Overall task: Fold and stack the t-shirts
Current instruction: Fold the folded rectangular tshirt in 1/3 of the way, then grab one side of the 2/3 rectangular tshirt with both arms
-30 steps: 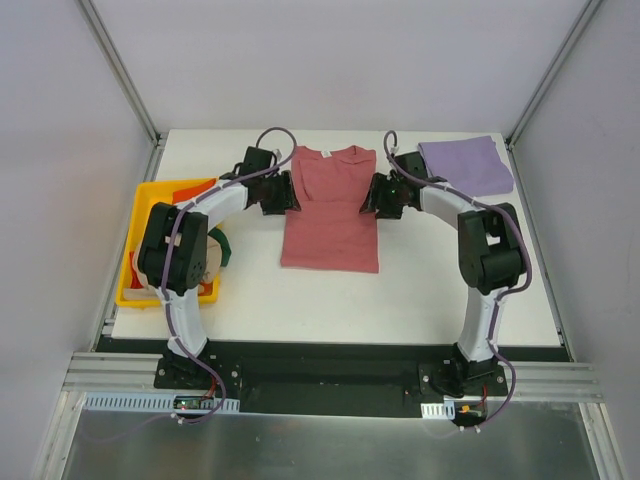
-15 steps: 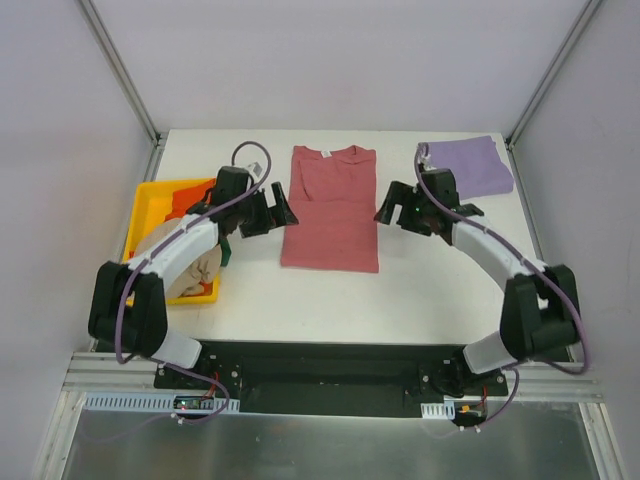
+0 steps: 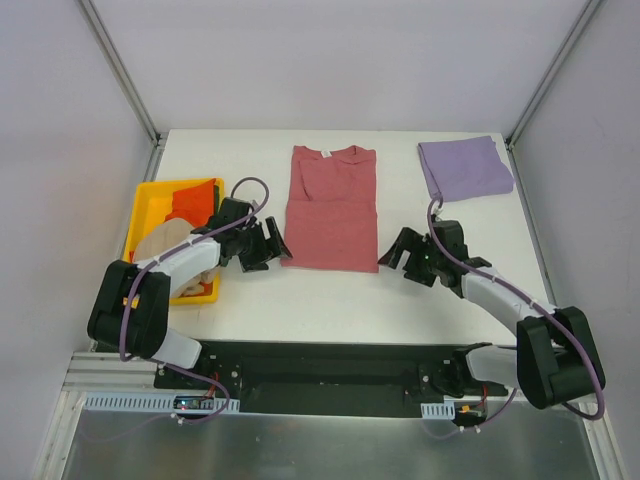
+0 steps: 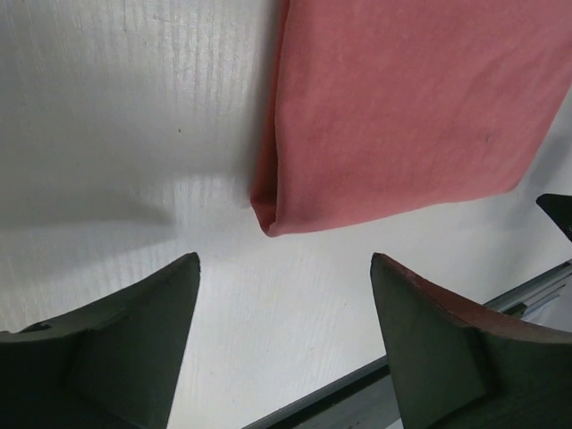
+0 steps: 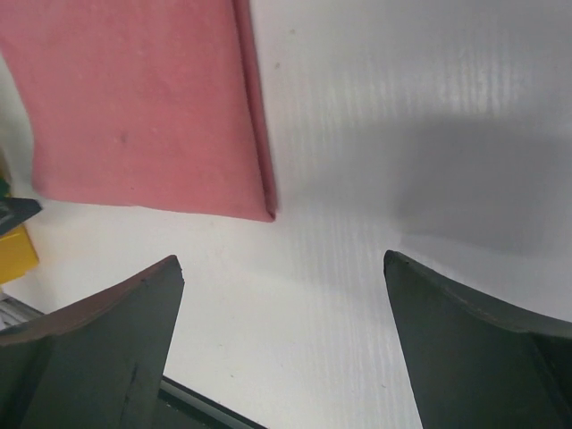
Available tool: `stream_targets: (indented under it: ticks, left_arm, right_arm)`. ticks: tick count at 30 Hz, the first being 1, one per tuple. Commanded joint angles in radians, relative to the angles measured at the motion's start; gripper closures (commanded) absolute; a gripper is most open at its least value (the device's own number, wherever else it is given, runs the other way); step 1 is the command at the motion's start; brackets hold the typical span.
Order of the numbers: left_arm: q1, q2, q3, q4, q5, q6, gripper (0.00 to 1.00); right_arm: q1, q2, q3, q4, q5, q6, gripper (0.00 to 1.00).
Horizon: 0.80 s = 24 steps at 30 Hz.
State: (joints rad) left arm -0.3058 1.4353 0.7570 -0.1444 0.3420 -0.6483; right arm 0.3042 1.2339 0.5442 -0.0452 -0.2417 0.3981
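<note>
A dusty red t-shirt lies flat mid-table, its sides folded in to a long strip, collar at the far end. My left gripper is open and empty beside the shirt's near left corner. My right gripper is open and empty beside the near right corner. A folded lavender t-shirt lies at the far right corner. An orange shirt and a beige one lie in the yellow bin. The dark green shirt is hidden.
The yellow bin stands at the table's left edge, next to my left arm. The table's near edge and black rail run just behind both grippers.
Both grippers have drawn back from the shirt's sleeve area toward the near edge, down to the hem corners. The shirt's sides still lie folded in; it looks no narrower.
</note>
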Motion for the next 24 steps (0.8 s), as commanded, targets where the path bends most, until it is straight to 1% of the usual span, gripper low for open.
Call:
stream_targets:
  ticks: [1, 2, 4, 8, 15, 16, 18, 19, 24]
  left_arm:
    - [0.004, 0.066, -0.018, 0.061, 0.035, -0.033, 0.29]
    - [0.004, 0.083, -0.018, 0.068, 0.038, -0.037, 0.32]
    - [0.004, 0.117, -0.013, 0.078, 0.045, -0.043, 0.42]
    - [0.004, 0.158, -0.016, 0.085, 0.045, -0.045, 0.54]
    - [0.004, 0.224, 0.004, 0.094, 0.037, -0.045, 0.81]
    - [0.004, 0.226, 0.005, 0.095, 0.037, -0.044, 0.87]
    - [0.004, 0.231, 0.004, 0.097, 0.032, -0.042, 1.00]
    - [0.004, 0.232, 0.002, 0.098, 0.029, -0.039, 1.00]
    - [0.004, 0.234, -0.007, 0.101, 0.031, -0.036, 1.00]
  right_arm:
    - [0.003, 0.009, 0.005, 0.134, -0.079, 0.056, 0.04]
    - [0.001, 0.016, 0.002, 0.139, -0.080, 0.064, 0.04]
    - [0.003, 0.033, -0.001, 0.151, -0.087, 0.077, 0.04]
    - [0.007, 0.073, 0.002, 0.151, -0.093, 0.094, 0.03]
    - [0.044, 0.150, 0.016, 0.165, -0.103, 0.102, 0.01]
    - [0.049, 0.159, 0.022, 0.166, -0.102, 0.104, 0.01]
    - [0.062, 0.174, 0.028, 0.165, -0.088, 0.108, 0.04]
    - [0.067, 0.185, 0.033, 0.166, -0.084, 0.110, 0.06]
    - [0.096, 0.240, 0.056, 0.145, -0.045, 0.139, 0.23]
